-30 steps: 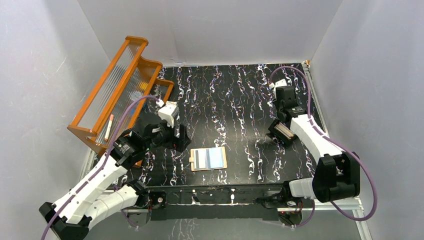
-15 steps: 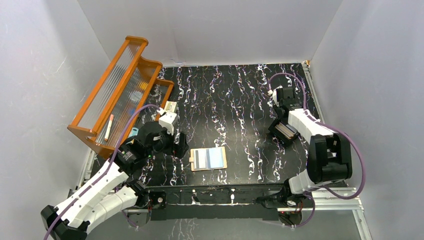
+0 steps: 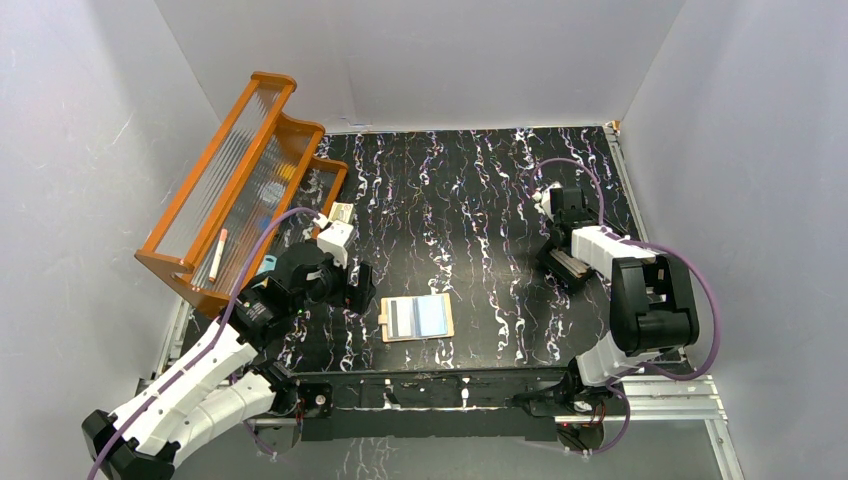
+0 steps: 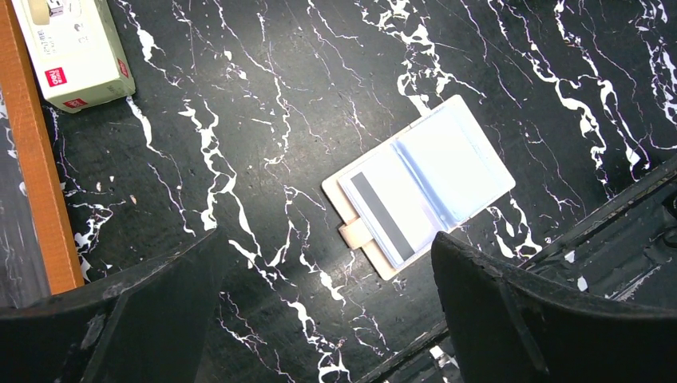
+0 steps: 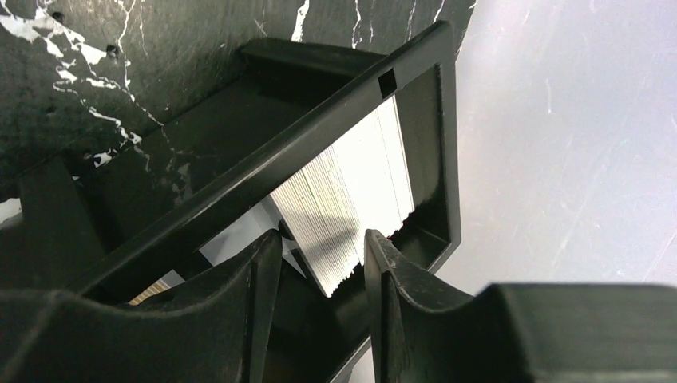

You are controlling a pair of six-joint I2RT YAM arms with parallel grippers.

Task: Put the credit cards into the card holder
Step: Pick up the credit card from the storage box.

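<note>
Beneath the left gripper (image 4: pixel 323 247), its fingers spread wide and holding nothing, the tan card holder (image 4: pixel 419 187) lies open on the black marbled table (image 4: pixel 279 104), just ahead of the fingertips. Two credit cards (image 4: pixel 383 211) rest on its inner face, one dark-striped, one pale blue. A white box (image 4: pixel 72 48) with red marks lies far off beside an orange rack (image 3: pixel 235 180). Well apart, the right gripper (image 5: pixel 321 239) hangs over a black tray (image 5: pixel 415 120), half-parted fingers flanking a stack of cards (image 5: pixel 351 199) standing on edge; whether they pinch it cannot be told.
</note>
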